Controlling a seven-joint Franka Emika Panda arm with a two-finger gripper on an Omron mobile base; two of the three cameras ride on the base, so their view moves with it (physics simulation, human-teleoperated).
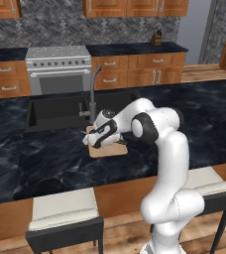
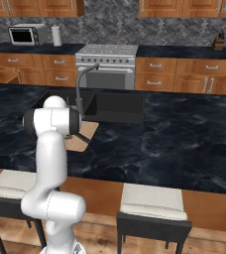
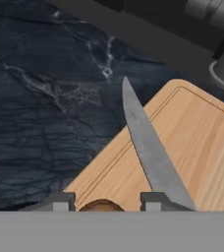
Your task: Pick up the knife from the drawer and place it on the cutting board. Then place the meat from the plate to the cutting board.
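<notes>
The knife [image 3: 151, 147] lies on the cutting board [image 3: 192, 142], its grey blade running diagonally across the wood with the tip reaching past the board's edge over the dark counter [image 3: 45, 98]. Its handle is cut off at the bottom of the hand view, so I cannot tell how it sits. So the first half of the task looks done.

Between the two fingertips [image 3: 153, 202], low over the board, a small brown rounded lump shows: most likely the meat [image 3: 101, 205]. The gripper [image 3: 106, 204] has its jaws partly closed with that lump between them, and it reads as held, though so little of it shows that contact with the pads is not certain. If so, what remains is to set the meat down on the board and let go.

In the left base view the gripper [image 1: 96, 140] hovers over the board [image 1: 110, 149], which sits just in front of the sink [image 1: 55, 114] and beside the faucet [image 1: 92, 89]. In the right base view the arm covers most of the board [image 2: 85, 133]. Whether the meat touches the board yet, I cannot tell.
</notes>
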